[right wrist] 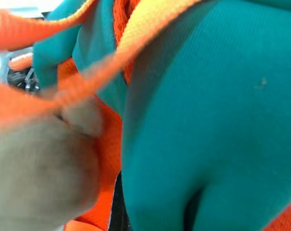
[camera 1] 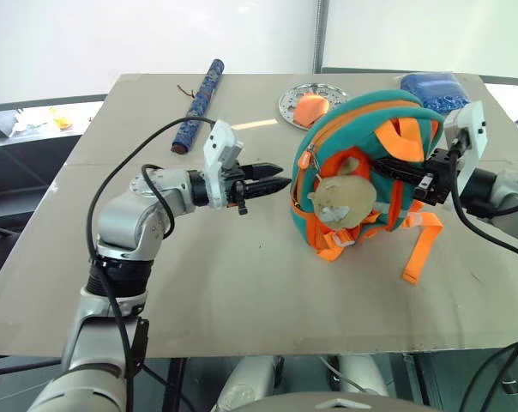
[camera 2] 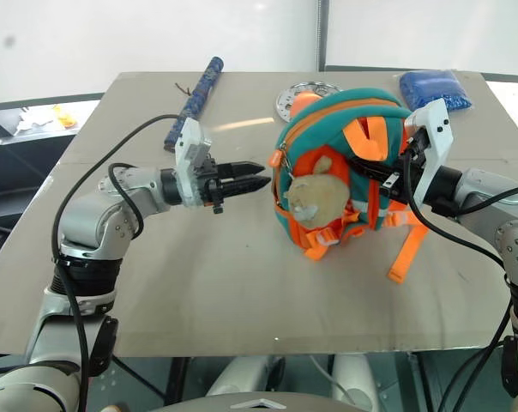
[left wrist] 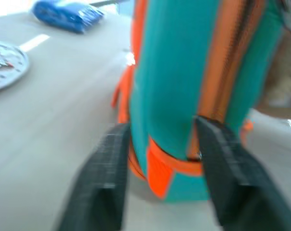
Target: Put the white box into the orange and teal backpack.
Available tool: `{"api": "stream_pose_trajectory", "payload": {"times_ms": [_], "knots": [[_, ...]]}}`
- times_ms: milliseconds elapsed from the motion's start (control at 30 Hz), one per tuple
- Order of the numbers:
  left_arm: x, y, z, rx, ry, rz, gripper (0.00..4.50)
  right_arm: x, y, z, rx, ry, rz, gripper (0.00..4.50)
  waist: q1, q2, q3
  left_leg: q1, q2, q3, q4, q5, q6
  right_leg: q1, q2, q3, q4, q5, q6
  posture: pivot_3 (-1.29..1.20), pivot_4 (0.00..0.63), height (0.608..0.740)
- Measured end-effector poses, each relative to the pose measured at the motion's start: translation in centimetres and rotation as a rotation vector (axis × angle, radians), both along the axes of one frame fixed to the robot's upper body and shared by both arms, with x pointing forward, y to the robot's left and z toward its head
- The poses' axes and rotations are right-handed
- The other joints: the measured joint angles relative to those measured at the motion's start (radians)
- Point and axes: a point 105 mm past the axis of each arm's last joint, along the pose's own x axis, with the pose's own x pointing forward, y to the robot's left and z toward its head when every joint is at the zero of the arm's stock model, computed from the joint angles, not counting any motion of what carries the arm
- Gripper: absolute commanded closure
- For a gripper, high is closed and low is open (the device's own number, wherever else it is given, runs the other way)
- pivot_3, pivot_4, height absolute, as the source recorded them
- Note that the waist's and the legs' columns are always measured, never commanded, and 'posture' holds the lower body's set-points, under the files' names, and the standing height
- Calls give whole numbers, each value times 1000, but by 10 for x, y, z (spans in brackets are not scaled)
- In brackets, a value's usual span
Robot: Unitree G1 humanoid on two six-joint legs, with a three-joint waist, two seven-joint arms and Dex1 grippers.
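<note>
My left claw point(camera 1: 274, 185) points level at the side of the orange and teal backpack point(camera 1: 362, 163), its tips just short of the zipper edge. From above the fingers look nearly together; along my wrist they point(left wrist: 103, 183) stand somewhat apart with nothing between them, so I cannot tell how far they are spread. My right claw point(camera 1: 394, 172) grips the teal fabric, holding the backpack tilted up on the table point(camera 1: 242, 283), its beige plush charm point(camera 1: 345, 199) facing me. Farther back lie a round metal plate point(camera 1: 304, 103) with something orange on it, a blue pouch point(camera 1: 434, 89) and a dark patterned roll point(camera 1: 199, 103). Beyond is a pale wall.
</note>
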Motion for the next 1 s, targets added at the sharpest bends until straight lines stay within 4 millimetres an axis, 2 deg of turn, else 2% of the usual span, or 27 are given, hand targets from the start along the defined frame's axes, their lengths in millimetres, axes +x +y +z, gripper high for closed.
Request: {"api": "stream_pose_trajectory", "payload": {"times_ms": [67, 100, 200, 333, 367, 467, 533, 633, 667, 700, 733, 800, 933, 1000], "knots": [[-4, 3, 2, -30, 18, -11, 3489, -1, 1, 0, -3, -4, 5, 4500, -7, 0, 0, 0, 1, 1, 0, 0, 0, -1, 0, 0, 0, 0, 0, 0, 150, 731], [-7, 5, 4, -52, 32, -24, 3244, -1, 2, 0, -3, -5, 7, 4500, -11, 0, 0, 0, 1, 1, 0, 0, 0, -1, 0, 0, 1, 0, 0, 0, 150, 731], [-18, 11, 14, -101, 74, -71, 2094, -1, 2, 0, -2, -4, 6, 4500, -11, 0, 0, 0, 1, 0, 0, 0, 0, -1, 0, 0, 2, 0, 0, 0, 150, 731], [-47, 11, 29, -133, 154, -196, 150, 1, 7, 2, -1, -11, 8, 4500, -12, 0, 0, 1, 1, 0, 0, 0, 0, 0, 0, 1, 3, 0, 0, 0, 150, 731], [-55, 9, 28, -123, 185, -228, 17, 2, 9, 3, 2, -13, 11, 4500, -13, 0, 0, 1, 1, 0, 0, 0, 0, 0, 0, 1, 2, 0, 0, 0, 150, 731], [-72, 13, 17, -100, 306, -290, 17, 2, 16, 2, 9, -7, 28, 4500, -17, 0, 0, 1, 1, 0, -1, 0, 0, -1, 1, 1, 3, 0, 0, 0, 150, 731], [-75, 15, 10, -75, 338, -280, 17, 2, 16, 1, 7, -2, 29, 4500, -20, 0, 0, 1, 1, 0, -1, 0, 0, -1, 1, 1, 2, 0, 0, 0, 150, 731], [-72, 2, -8, 0, 339, -258, 17, 3, 18, 2, 7, -4, 33, 4500, -14, 0, 0, 2, 0, 1, 0, 0, 0, 1, 0, 1, 2, 0, 0, 0, 150, 731], [-69, -2, -13, 10, 342, -246, 533, 3, 20, 2, 10, -3, 37, 4500, -13, 0, 0, 2, 0, 1, 0, 0, 0, 1, 0, 1, 2, 0, 0, 0, 150, 731], [-66, -8, -19, 15, 342, -229, 672, 3, 21, 2, 12, -2, 40, 4500, -11, 0, 0, 2, 0, 1, 0, 0, 0, 0, 1, 1, 2, 0, 0, 0, 150, 731], [-64, -13, -24, 18, 338, -221, 1395, 3, 21, 1, 14, 1, 42, 4500, -10, 0, 0, 2, 1, 1, -1, 0, 0, 0, 1, 1, 2, 0, 0, 0, 150, 731], [-63, -12, -25, 18, 328, -217, 1775, 3, 21, 1, 13, 4, 40, 4500, -14, 0, 0, 2, 1, 2, -2, 0, 0, -1, 1, 2, 2, 0, 0, 0, 150, 731], [-62, -10, -27, -8, 315, -204, 3457, 3, 22, 0, 16, 11, 31, 4500, -14, 0, 0, 2, 1, 2, -2, 0, 0, -1, 1, 2, 2, 0, 0, 0, 150, 731], [-62, -8, -28, -10, 321, -199, 4091, 4, 22, 0, 19, 10, 26, 4500, -13, 0, 0, 2, 1, 2, -2, 0, 0, -1, 1, 2, 2, 0, 0, 0, 150, 731]]}}
